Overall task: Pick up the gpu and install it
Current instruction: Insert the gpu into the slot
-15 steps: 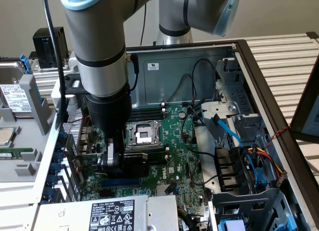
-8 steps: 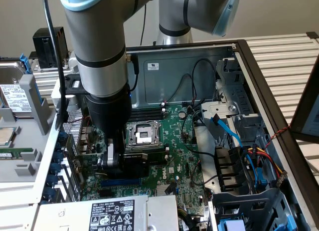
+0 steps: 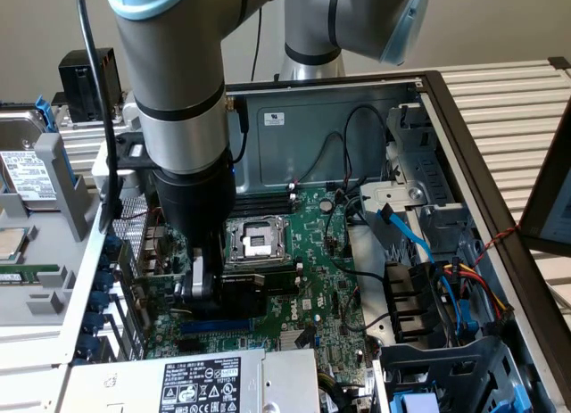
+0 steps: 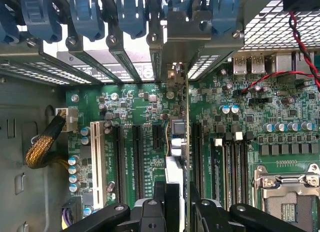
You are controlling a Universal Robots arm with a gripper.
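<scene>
Gripper (image 4: pixel 177 192): nearest the wrist camera; its two black fingers (image 4: pixel 159 197) pinch the gpu (image 4: pixel 178 134) from either side, the card seen edge-on between them.
Placement of the gpu: upright over the motherboard (image 4: pixel 140 99), running parallel to the black expansion slots (image 4: pixel 136 162); its silver bracket (image 4: pixel 175 74) sits close against the rear slot openings of the case. Whether the card is seated cannot be told.
Exterior view, far left: hard drive (image 3: pixel 27 172) lying in a grey tray outside the case.
Exterior view, left of centre: arm (image 3: pixel 174 92) reaching straight down into the open case (image 3: pixel 464 154); gripper low over the board with the gpu at its fingertips, black shroud showing.
Exterior view, centre: CPU socket (image 3: pixel 254 239) just above the gpu in the frame.
Exterior view, lower centre: power supply (image 3: pixel 201 382), label upward.
Exterior view, right: blue cables (image 3: pixel 406 235) running down toward a black drive cage (image 3: pixel 446 359).
</scene>
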